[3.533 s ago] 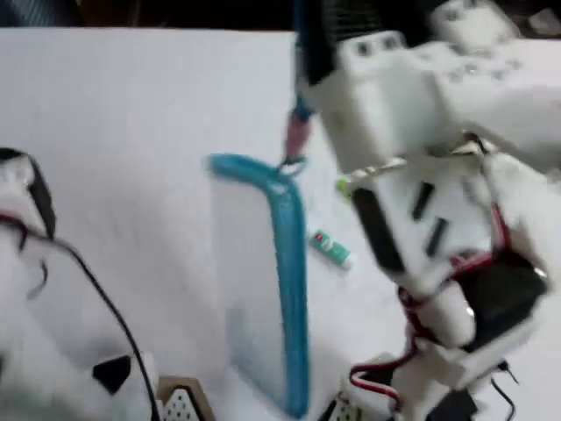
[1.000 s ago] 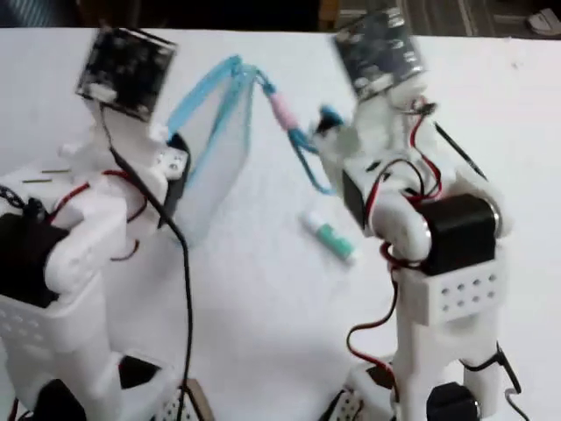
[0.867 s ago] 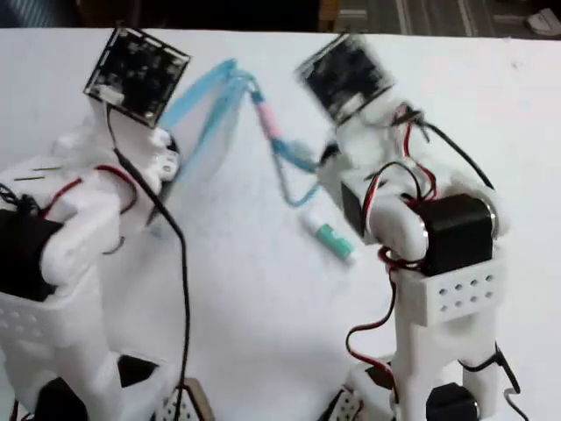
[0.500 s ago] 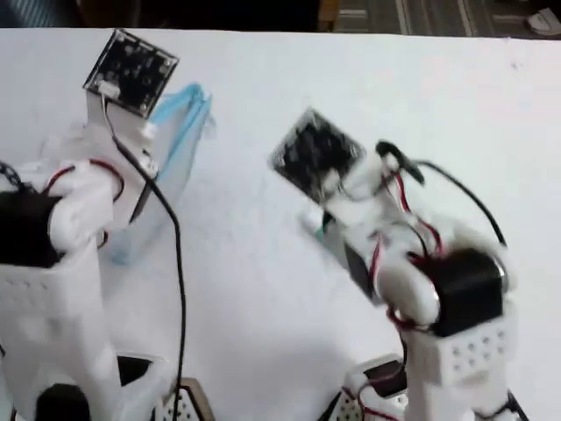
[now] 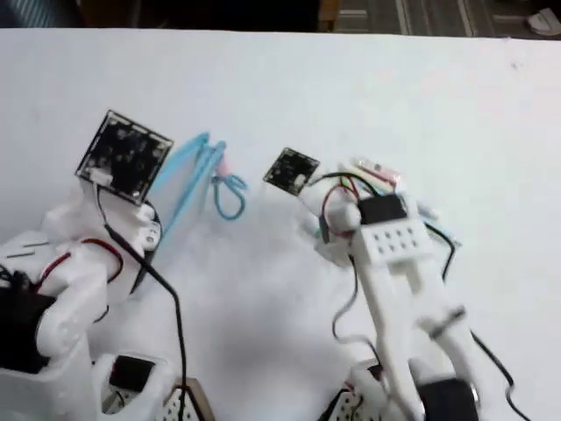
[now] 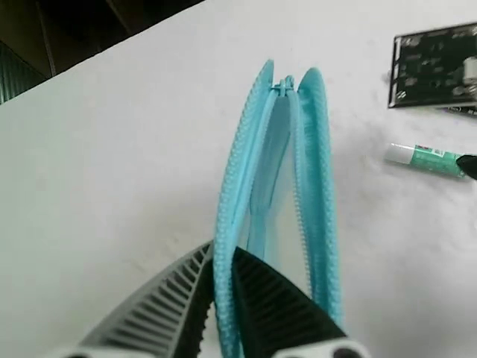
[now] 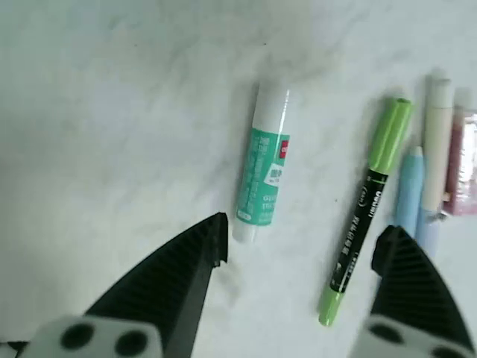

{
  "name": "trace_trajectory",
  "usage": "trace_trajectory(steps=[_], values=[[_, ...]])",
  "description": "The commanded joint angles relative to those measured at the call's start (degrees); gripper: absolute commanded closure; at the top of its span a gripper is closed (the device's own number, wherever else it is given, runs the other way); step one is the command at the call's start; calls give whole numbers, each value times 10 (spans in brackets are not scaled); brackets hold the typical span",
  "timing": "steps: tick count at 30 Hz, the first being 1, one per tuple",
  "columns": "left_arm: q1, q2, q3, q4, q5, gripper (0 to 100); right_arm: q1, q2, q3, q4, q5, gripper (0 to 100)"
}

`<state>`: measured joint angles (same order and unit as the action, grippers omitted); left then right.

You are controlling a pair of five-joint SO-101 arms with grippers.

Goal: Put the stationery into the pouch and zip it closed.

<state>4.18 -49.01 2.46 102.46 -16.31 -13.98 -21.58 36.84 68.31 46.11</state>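
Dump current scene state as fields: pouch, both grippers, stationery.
pouch: unzipped, mouth open
left gripper: shut on one side of the pouch's mouth
right gripper: open, above the glue stick and green pen
glue stick: lying on the table, outside the pouch
green pen: on the table beside the glue stick, not touching it
blue pen: next to the green pen
status: stationery not yet loaded

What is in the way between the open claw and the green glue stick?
Nothing visible. The right gripper hangs open over the glue stick, with bare table between. A green pen lies beside it, apart.
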Motion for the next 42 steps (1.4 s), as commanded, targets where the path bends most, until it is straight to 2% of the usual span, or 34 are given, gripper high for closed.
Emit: trace_trajectory(steps=[1, 4, 6, 11, 14, 18, 21, 23, 26, 30, 33, 37, 39, 42], values=[[7, -12, 1, -2, 25, 978, 1, 100, -2, -70, 9, 683], [8, -10, 2, -2, 42, 978, 2, 175, -3, -133, 4, 683], [8, -10, 2, -2, 54, 978, 0, 217, -5, -168, -25, 683], [9, -10, 23, -2, 65, 978, -24, 296, -54, -188, -92, 688], [7, -11, 40, -2, 65, 978, -35, 330, -79, -188, -114, 777], [7, -10, 47, -2, 65, 978, -36, 346, -96, -187, -118, 994], [7, -10, 46, -2, 65, 978, -29, 330, -95, -187, -122, 950], [7, -10, 46, -2, 65, 978, -28, 300, -98, -169, -160, 988], [7, -10, 46, -2, 65, 978, -27, 221, -114, -118, -227, 983], [7, -10, 46, -2, 65, 978, -29, 66, -140, -32, -287, 981], [7, -12, 46, -2, 65, 978, -30, -67, -162, -7, -353, 981], [8, -13, 46, -2, 65, 978, -44, -222, -201, -61, -498, 981], [10, -13, 46, -2, 65, 978, -92, -276, -205, -125, -580, 981], [9, -10, 46, -2, 66, 978, -182, -318, -203, -214, -665, 981]])
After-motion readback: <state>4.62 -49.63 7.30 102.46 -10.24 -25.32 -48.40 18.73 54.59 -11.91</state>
